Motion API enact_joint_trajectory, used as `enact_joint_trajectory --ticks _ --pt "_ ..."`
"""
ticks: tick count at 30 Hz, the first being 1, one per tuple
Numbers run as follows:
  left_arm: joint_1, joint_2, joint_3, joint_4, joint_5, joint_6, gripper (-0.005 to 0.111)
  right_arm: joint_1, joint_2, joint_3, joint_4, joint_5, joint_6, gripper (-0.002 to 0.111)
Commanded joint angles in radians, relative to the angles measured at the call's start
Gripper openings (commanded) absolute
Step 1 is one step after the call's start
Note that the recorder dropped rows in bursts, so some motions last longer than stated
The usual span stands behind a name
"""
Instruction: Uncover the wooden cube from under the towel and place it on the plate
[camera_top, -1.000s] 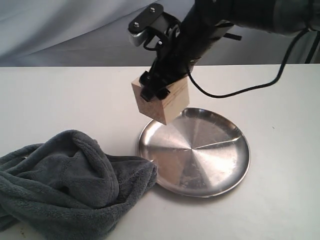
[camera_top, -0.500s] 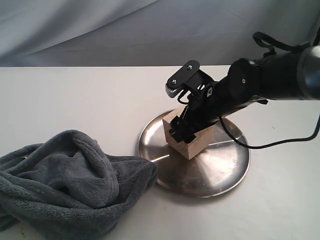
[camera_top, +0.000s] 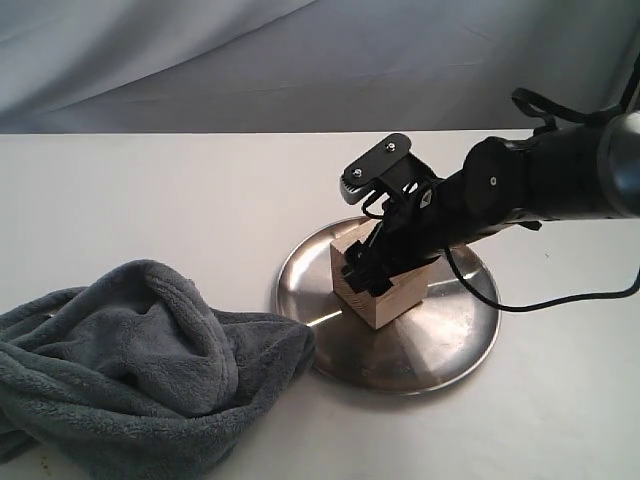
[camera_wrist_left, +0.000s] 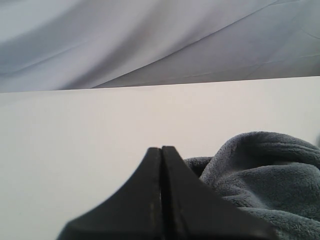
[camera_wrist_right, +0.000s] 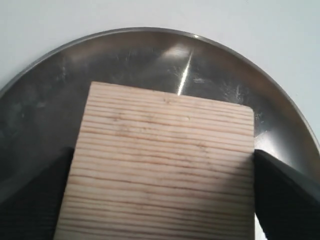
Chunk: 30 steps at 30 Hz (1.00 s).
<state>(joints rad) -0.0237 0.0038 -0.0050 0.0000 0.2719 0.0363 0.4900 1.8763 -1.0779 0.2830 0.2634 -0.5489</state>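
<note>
- Pale tabletop (camera_top: 150, 200), grey drape (camera_top: 300, 60) behind.
- Wooden cube (camera_top: 385, 300), lately above the plate (camera_top: 440, 350), now sits on it, right gripper (camera_top: 372, 268) clamping it; release remains.
- Towel (camera_top: 130, 370) beside the plate; left gripper (camera_wrist_left: 161, 200) jaws pressed together, empty.

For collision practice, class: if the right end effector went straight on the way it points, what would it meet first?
Probably the plate, directly beneath the wooden cube the right end effector grips.

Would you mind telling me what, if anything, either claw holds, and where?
The right claw grips the wooden cube by two opposite side faces; the left claw is shut, empty.
</note>
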Motion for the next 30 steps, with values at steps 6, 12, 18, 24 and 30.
enact_joint_trajectory --ticks 6,12,18,24,30 --pt "-0.005 -0.004 0.005 0.0 -0.005 -0.001 0.0 -0.004 -0.019 0.0 0.041 -0.043 0.018 0.041" --pt "-0.005 -0.004 0.005 0.0 -0.005 -0.003 0.0 -0.004 -0.019 0.0 0.038 -0.086 0.03 0.105" --pt "-0.005 -0.004 0.005 0.0 -0.005 -0.001 0.0 -0.004 -0.082 0.0 0.038 -0.2 0.032 0.105" --pt "-0.005 -0.004 0.005 0.0 -0.005 -0.001 0.0 -0.039 -0.17 0.0 0.038 -0.258 0.034 0.105" --pt "-0.005 -0.004 0.005 0.0 -0.005 -0.003 0.0 -0.117 -0.28 0.0 0.038 -0.196 0.053 0.097"
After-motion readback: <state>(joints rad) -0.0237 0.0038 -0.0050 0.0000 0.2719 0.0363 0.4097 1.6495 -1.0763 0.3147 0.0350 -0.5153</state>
